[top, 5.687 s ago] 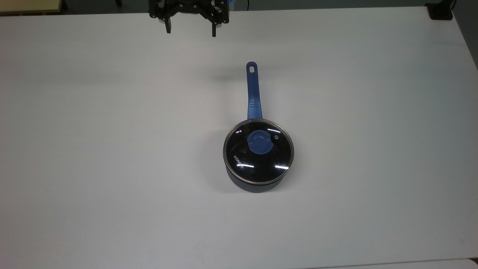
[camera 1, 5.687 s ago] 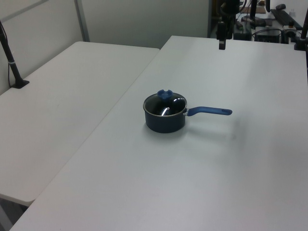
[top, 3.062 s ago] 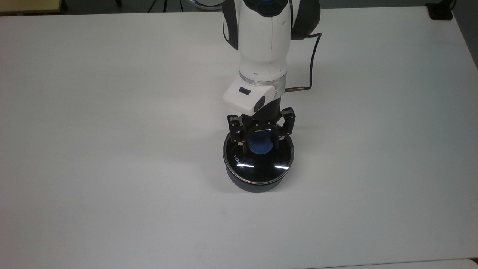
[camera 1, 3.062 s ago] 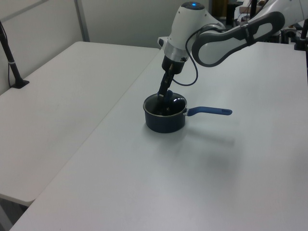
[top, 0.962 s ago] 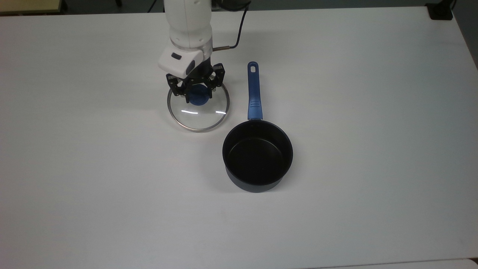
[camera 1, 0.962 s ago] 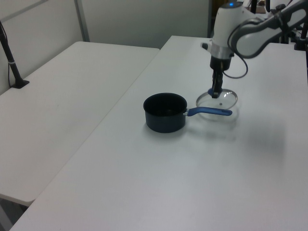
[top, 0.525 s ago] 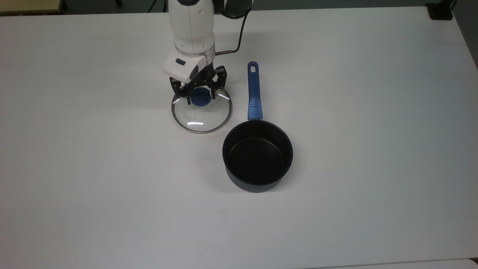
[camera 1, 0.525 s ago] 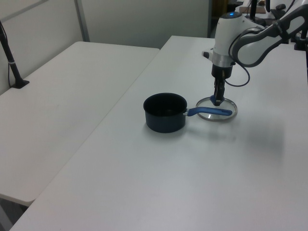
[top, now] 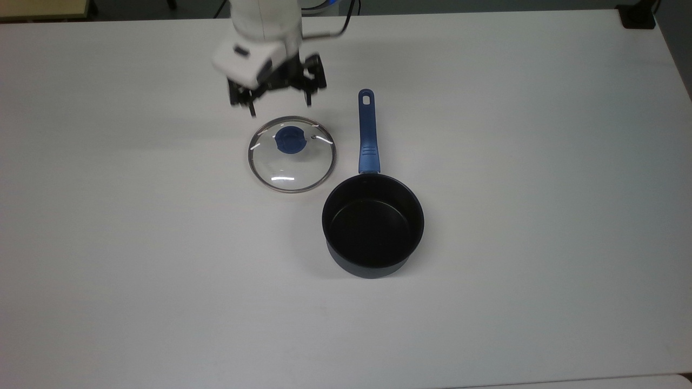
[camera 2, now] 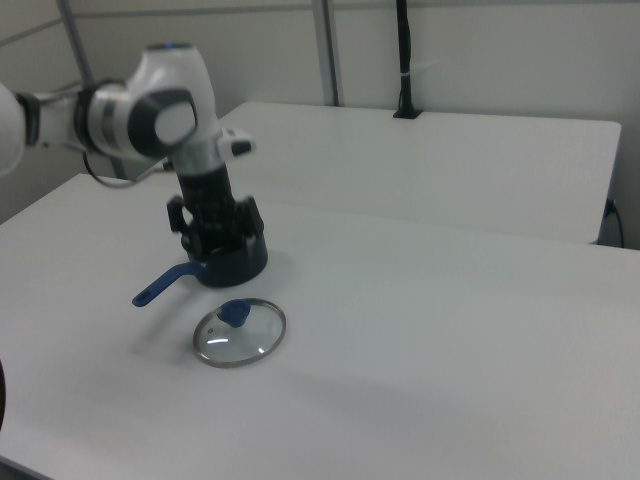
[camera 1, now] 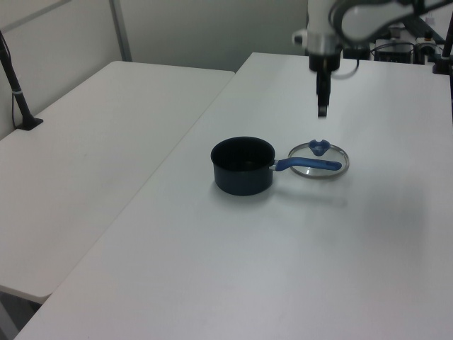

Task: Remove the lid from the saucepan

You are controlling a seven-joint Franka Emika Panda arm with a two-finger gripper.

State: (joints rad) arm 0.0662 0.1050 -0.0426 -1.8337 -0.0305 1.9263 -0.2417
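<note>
We see the lid point(top: 292, 161) flat on the white table point(top: 513, 162), knob up, off the saucepan point(top: 373, 226) and just beside its long blue handle point(top: 367, 132), on the top view's left of the handle. In the left view the lid point(camera 1: 319, 160) sits behind the handle. Saucepan upright and uncovered, black inside showing. The gripper point(top: 279, 106) hangs above the table just past the lid's far rim in the top view, apart from the knob, fingers spread wide and holding nothing. In the right view the gripper point(camera 2: 216, 237) stands in front of the saucepan
</note>
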